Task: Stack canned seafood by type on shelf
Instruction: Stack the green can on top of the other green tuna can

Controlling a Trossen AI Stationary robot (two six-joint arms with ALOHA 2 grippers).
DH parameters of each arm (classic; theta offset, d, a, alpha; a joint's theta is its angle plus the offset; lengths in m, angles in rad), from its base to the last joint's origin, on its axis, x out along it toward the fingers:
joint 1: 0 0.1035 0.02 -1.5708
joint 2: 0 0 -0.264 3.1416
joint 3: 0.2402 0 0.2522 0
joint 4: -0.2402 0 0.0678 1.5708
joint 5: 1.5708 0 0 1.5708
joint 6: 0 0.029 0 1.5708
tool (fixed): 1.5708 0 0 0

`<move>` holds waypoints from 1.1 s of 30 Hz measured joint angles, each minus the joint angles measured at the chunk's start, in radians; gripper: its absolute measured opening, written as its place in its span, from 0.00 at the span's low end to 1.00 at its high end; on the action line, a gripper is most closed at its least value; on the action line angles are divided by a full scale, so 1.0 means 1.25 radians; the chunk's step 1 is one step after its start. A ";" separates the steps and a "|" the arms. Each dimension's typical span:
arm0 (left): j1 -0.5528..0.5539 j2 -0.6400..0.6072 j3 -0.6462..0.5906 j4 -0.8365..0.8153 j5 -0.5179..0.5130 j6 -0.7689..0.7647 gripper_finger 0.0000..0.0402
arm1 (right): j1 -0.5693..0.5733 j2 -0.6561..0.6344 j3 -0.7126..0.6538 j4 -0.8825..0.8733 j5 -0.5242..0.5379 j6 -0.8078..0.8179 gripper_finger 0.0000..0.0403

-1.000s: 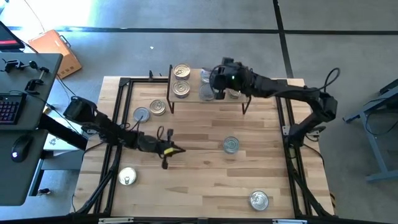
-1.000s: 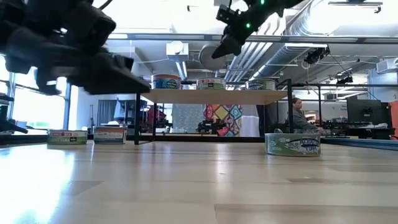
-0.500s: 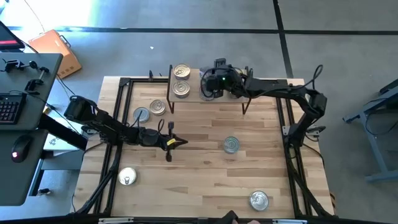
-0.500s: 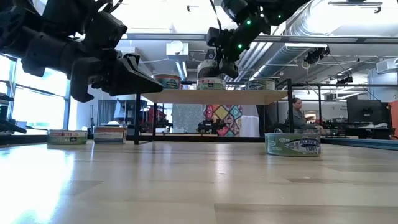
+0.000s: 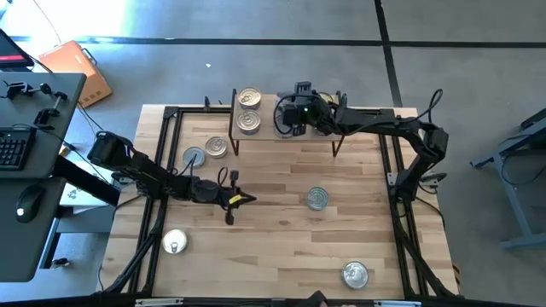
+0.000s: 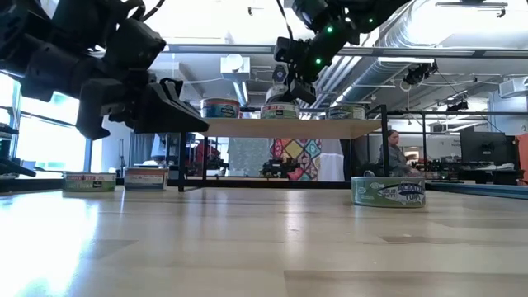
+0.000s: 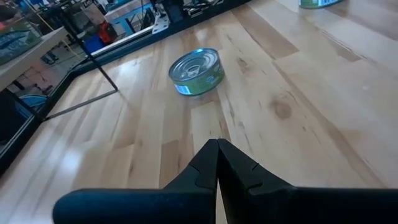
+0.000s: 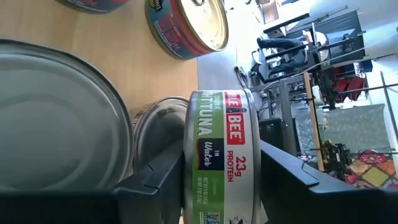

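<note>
The shelf (image 5: 286, 136) is the small rack at the far edge of the table (image 5: 273, 247). The right gripper (image 5: 288, 118) is right over the shelf. A green tuna can (image 8: 214, 155) sits between its two fingers, on top of another can (image 8: 158, 130), so it looks like the can is being stacked on one of the same kind. The jaws are partly open, and I cannot tell if they hold the can or have just let it go. Two gold cans (image 5: 248, 109) sit at the left end of the shelf.

The left gripper (image 5: 235, 201) hangs over the table, in front of the shelf. Its fingers are pressed together and hold nothing. A loose can (image 7: 197, 71) lies near it, maybe next to be picked. More cans (image 5: 317, 199) wait on the table, in front of the shelf.
</note>
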 joint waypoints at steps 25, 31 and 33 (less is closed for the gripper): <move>-0.005 0.000 0.000 0.008 0.000 0.014 0.00 | 0.025 -0.015 0.000 0.004 -0.047 0.083 0.41; -0.006 0.000 0.000 0.007 0.003 -0.002 0.00 | 0.068 -0.067 0.000 0.000 0.058 0.122 0.41; -0.006 0.000 0.000 0.008 0.004 -0.009 0.00 | 0.099 -0.091 0.001 -0.036 0.050 0.200 0.41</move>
